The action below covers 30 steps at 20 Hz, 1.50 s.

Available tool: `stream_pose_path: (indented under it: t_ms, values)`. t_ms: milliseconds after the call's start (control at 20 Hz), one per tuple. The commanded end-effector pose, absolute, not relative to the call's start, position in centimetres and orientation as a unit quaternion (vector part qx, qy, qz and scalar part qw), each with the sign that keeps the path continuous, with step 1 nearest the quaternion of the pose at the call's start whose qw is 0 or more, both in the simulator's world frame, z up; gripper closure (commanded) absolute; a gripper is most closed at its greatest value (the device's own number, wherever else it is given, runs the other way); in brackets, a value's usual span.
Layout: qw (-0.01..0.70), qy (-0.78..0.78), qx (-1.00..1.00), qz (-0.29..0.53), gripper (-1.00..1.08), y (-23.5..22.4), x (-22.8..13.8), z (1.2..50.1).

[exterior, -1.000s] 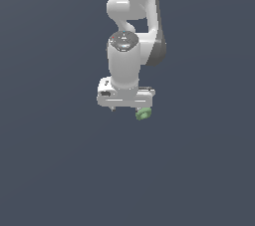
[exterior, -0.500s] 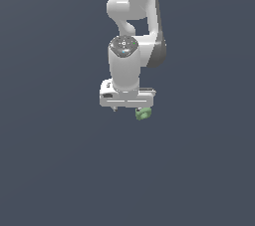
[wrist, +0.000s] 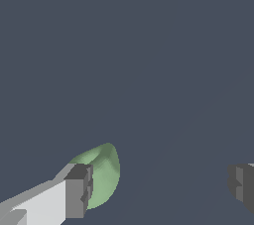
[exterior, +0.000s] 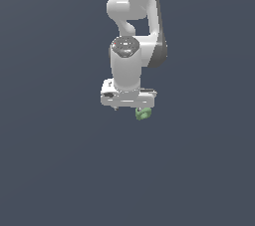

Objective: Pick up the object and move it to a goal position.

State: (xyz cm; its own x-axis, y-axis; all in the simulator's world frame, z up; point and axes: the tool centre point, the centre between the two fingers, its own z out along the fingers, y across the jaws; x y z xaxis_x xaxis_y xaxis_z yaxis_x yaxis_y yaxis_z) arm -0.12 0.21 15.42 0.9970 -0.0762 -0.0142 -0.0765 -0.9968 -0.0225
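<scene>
The object (exterior: 143,114) is a small pale green lumpy piece on the dark floor, just under the hand's edge on the exterior view's right. My gripper (exterior: 128,107) hangs from the white arm, pointing straight down over it. In the wrist view the gripper (wrist: 158,187) is open wide, with a broad gap between the two dark fingertips (wrist: 78,191). The object (wrist: 101,172) lies right by one fingertip, partly hidden behind it, and not in the middle of the gap. I cannot tell whether that finger touches it.
A plain dark grey floor (exterior: 60,170) fills both views. The white arm (exterior: 134,16) rises out of the picture above the hand.
The hand has sunk slightly toward the floor over the last second. The green piece has stayed where it was.
</scene>
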Motion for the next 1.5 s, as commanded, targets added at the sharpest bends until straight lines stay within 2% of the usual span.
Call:
stream_pose_path:
  t_ms: [0, 1450]
  values:
    - [0.011, 0.052, -0.999, 0.007, -0.92, 0.5, -0.3, 15.3]
    - [0.004, 0.367, -0.930, 0.006, -0.92, 5.0, -3.7, 12.3]
